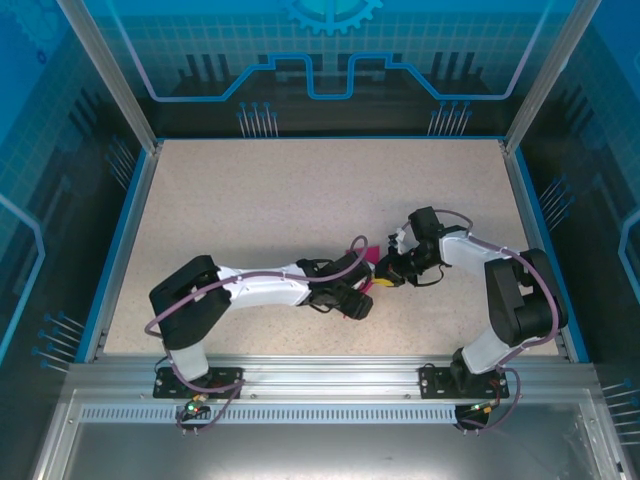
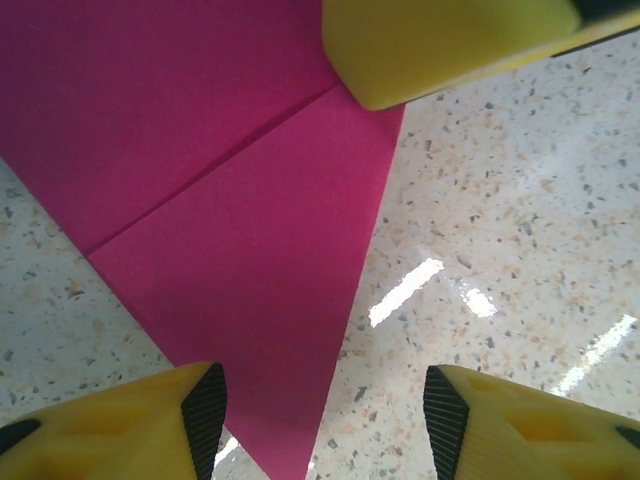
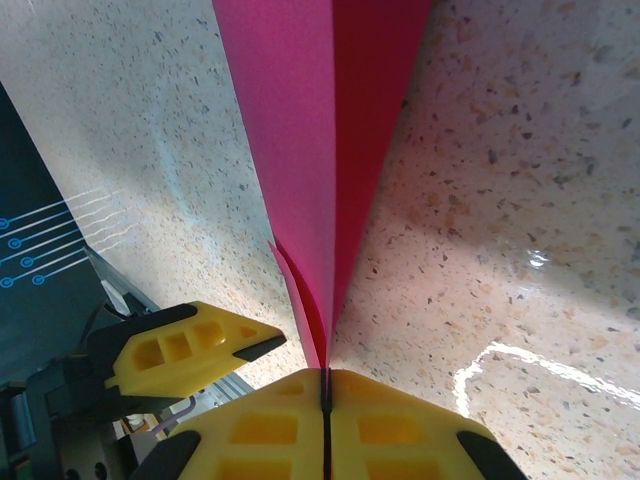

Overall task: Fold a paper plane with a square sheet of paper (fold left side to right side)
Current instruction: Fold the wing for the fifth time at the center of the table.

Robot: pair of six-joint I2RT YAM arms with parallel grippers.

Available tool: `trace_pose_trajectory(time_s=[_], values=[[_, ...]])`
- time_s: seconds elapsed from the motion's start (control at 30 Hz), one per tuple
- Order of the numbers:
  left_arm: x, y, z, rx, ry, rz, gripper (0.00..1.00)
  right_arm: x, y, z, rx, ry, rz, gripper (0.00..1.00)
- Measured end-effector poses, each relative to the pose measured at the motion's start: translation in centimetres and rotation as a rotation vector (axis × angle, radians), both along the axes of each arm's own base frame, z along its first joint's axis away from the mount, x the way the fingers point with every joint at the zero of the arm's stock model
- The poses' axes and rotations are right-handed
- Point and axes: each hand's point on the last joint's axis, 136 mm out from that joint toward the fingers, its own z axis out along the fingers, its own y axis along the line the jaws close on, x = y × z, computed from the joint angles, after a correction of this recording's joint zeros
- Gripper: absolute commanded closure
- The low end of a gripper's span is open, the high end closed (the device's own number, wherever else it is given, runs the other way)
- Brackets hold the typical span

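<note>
Right hand (image 3: 326,385) pinching paper plane (image 3: 320,130) tip | magenta, creased, pointed

Top view: the paper (image 1: 371,257) is mostly covered by the arms (image 1: 300,285). Only a small pink sliver shows, too small to read its shape.

Right wrist view: the paper's near tip is hidden between the closed jaws of the right gripper (image 3: 326,385), and its far end is cut by the top edge.

Left wrist view: the paper runs off the top, left and bottom edges, and one right gripper finger (image 2: 440,40) is cut by the top edge
</note>
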Motion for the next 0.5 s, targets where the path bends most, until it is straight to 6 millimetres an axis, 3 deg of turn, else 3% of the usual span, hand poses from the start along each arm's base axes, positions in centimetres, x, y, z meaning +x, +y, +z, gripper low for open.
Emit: trace_pose_trajectory(time_s=[0.27, 0.5], values=[[0.29, -1.08, 0.03, 0.035, -0.044, -0.025, 0.48, -0.01, 0.02, -0.01, -0.001, 0.008, -0.007, 0.93], [0.55, -0.65, -0.41, 0.067, -0.052, -0.015, 0.57, -0.12, 0.16, -0.01, -0.001, 0.01, -0.003, 0.92]])
